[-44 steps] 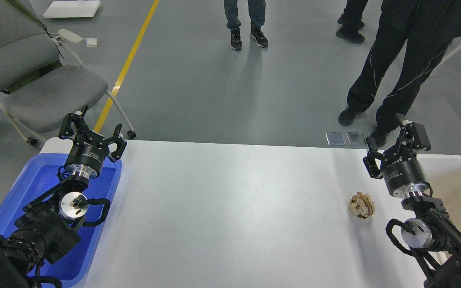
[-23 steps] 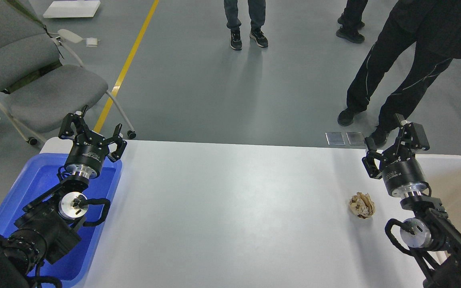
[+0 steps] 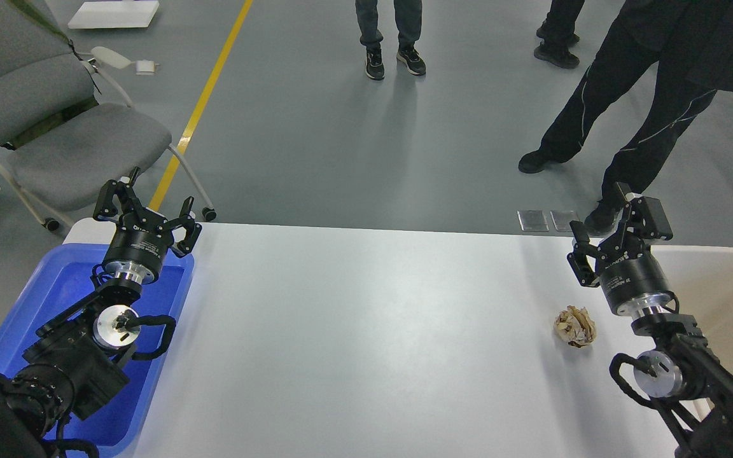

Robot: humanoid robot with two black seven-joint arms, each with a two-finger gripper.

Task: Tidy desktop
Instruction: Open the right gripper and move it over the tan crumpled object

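The white desktop [image 3: 366, 331] fills the lower half of the head view. A crumpled ball of brown paper [image 3: 575, 326] lies on it near the right side. My right gripper [image 3: 618, 232] is open and empty, raised above the table's far right, just behind and to the right of the paper ball. My left gripper [image 3: 145, 213] is open and empty, held above the far end of the blue tray [image 3: 55, 299] at the left edge.
A beige bin [image 3: 729, 292] stands at the table's right edge behind my right arm. A grey chair [image 3: 55, 121] is beyond the left corner. People's legs [image 3: 621, 108] stand on the floor past the far edge.
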